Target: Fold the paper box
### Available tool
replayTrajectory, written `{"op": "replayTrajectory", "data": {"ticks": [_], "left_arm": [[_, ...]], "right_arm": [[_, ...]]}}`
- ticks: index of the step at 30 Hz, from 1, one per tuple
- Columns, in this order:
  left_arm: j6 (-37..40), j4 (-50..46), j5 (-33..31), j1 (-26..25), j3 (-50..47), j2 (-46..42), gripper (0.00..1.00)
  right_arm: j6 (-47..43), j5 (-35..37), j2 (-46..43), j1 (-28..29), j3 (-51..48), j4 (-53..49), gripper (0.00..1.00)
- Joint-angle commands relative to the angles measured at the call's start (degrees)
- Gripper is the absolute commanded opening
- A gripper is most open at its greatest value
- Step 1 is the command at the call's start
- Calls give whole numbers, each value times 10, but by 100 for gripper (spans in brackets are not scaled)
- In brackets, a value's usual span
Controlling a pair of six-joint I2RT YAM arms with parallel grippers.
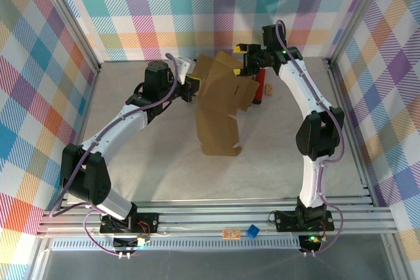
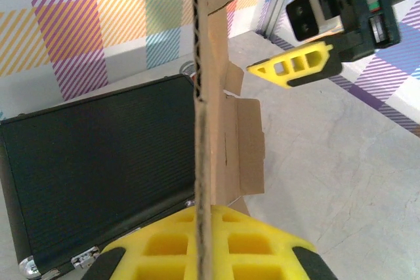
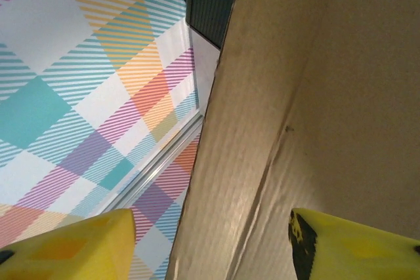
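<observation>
Top external: the left gripper [image 1: 194, 88] is sitting left of centre, and its fingers are clamping the left edge of the paper box [image 1: 220, 113]. The box is an unfolded brown sheet, hanging partly raised and tilting over the middle of the desk [image 1: 131, 162], with flaps sticking out on its right side. I can't tell whether its near end is touching the desk. Over the sheet's far right corner the right gripper [image 1: 248, 63] is hovering, near a red object [image 1: 261, 86] standing toward the back wall. On the near rail [image 1: 197, 218] a small orange piece [image 1: 230, 233] and a blue piece [image 1: 252, 231] are lying side by side. Left wrist view: a black hard case [image 2: 98, 168] is lying flat on the left, with a silver latch [image 2: 85, 260] facing the camera. The sheet is standing edge-on down the middle and running straight into the seam between the yellow fingers [image 2: 262, 254], so they are pressing together on it. A short flap [image 2: 246, 149] is bending off to the right. Further right, one yellow finger of the right gripper is hovering clear of the sheet and the other is peeking out past the top flap, so they are straddling it. Right wrist view: a plaid wall [image 3: 79, 83] is showing on the left and cardboard on the right. The two fingers are sitting wide apart with the sheet's edge between them, and a gap is showing beside the left one, so they are gripping nothing.
</observation>
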Motion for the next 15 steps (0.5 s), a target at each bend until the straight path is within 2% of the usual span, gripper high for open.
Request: {"op": "replayTrajectory", "data": {"ticks": [1,11,15], "left_arm": [[20,11,2,-6,-3,-11,0],[27,13,-3,-5,-4,-6,0],[28,14,-4,-6,-4,-2,0]], "right_arm": [[37,-52,9,-8,-7,48,60],[66,-88,25,-20,-33,88,51],[87,-90,16,-20,-73,120,48]]}}
